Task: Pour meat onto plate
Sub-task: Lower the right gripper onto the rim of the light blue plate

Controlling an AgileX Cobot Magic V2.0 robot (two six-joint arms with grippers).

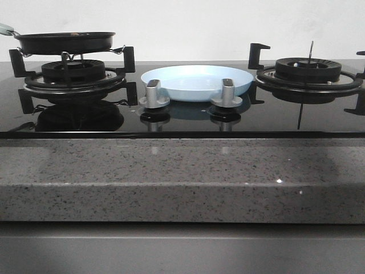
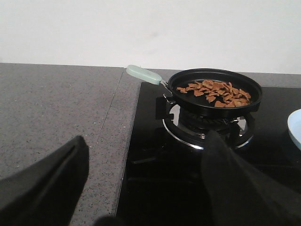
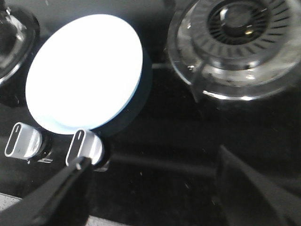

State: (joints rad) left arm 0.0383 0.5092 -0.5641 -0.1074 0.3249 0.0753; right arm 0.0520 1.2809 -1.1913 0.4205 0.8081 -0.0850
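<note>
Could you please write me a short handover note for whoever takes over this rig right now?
Left tool: open, holding nothing, short of the stove, facing the pan.
Right tool: open, holding nothing, above the glass hob near the knobs.
Small light-brown meat slices: all in the black frying pan, which sits on the left burner, its pale-green handle pointing away from the plate.
Wide pale-blue round plate: on the hob between the burners, behind the two silver knobs; nothing on it.
Done: nothing yet.
Left: grasp the handle, carry the pan over, tip the meat onto the plate.

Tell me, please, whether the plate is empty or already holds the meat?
Empty: the plate shows bare; the meat lies in the frying pan on the burner.
</note>
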